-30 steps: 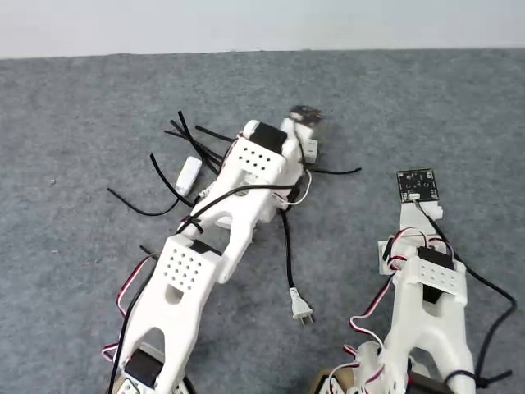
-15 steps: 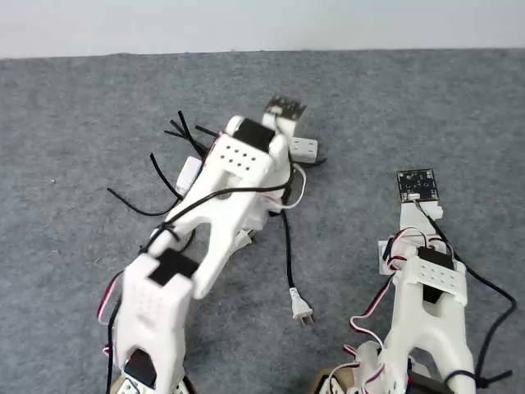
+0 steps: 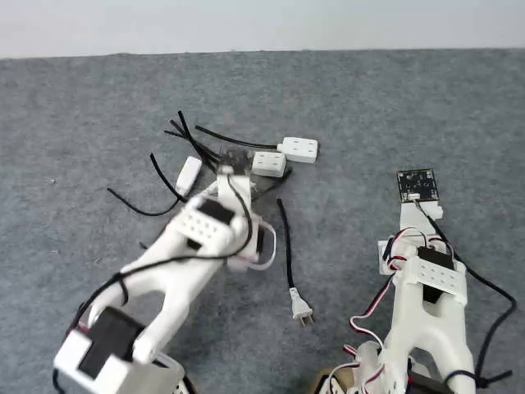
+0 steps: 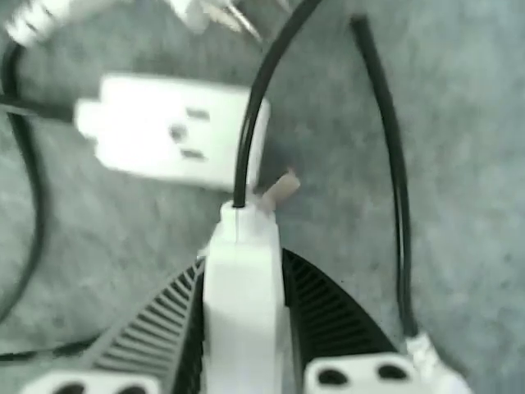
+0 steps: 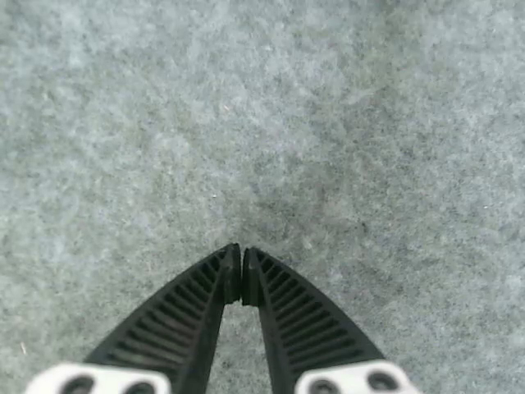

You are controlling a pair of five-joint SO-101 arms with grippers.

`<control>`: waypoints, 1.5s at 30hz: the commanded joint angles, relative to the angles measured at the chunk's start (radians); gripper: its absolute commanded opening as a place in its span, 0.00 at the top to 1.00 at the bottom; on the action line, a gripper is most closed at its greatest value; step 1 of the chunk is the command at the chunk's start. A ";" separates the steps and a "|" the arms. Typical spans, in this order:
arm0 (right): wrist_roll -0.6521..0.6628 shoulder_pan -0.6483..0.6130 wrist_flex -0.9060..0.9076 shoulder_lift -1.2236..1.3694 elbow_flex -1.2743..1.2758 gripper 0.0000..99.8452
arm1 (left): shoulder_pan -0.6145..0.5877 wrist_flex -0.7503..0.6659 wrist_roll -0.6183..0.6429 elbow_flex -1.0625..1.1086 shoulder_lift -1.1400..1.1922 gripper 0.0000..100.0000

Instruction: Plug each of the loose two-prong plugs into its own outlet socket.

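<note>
Two white outlet sockets [image 3: 297, 148] lie side by side, a black-corded two-prong plug [image 3: 302, 310] well apart, a white corded block [image 4: 242, 279] clamped between the left fingers [image 4: 328, 304]

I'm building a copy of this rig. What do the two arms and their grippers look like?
The left arm and right arm are white shells with hole grids, black motors and loose red, white and black wires. The left gripper and right gripper have black ribbed tapering fingers on white bases.

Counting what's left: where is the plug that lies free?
High view: the plug lies on the carpet between the left arm and right arm, at a black cord's near end.
</note>
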 commanded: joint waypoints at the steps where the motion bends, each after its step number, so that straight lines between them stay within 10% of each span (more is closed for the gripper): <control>1: 0.011 -0.008 0.001 -0.002 -0.021 0.99 | 0.069 -0.074 -0.008 0.130 -0.071 0.99; 13: 0.011 -0.007 0.001 -0.002 -0.021 0.99 | 0.104 -0.106 0.117 0.188 -0.068 0.97; 22: 0.011 -0.007 0.001 -0.002 -0.021 0.99 | 0.068 -0.068 0.114 0.185 -0.071 0.61; 30: 0.011 -0.007 0.001 -0.002 -0.021 0.99 | -0.089 0.049 -0.008 0.038 -0.072 0.70; 37: 0.011 -0.008 0.001 -0.002 -0.021 0.99 | -0.089 0.161 -0.258 -0.038 -0.072 0.99; 45: 0.011 -0.010 0.001 -0.002 -0.021 0.99 | -0.071 0.163 -0.310 -0.035 -0.166 0.99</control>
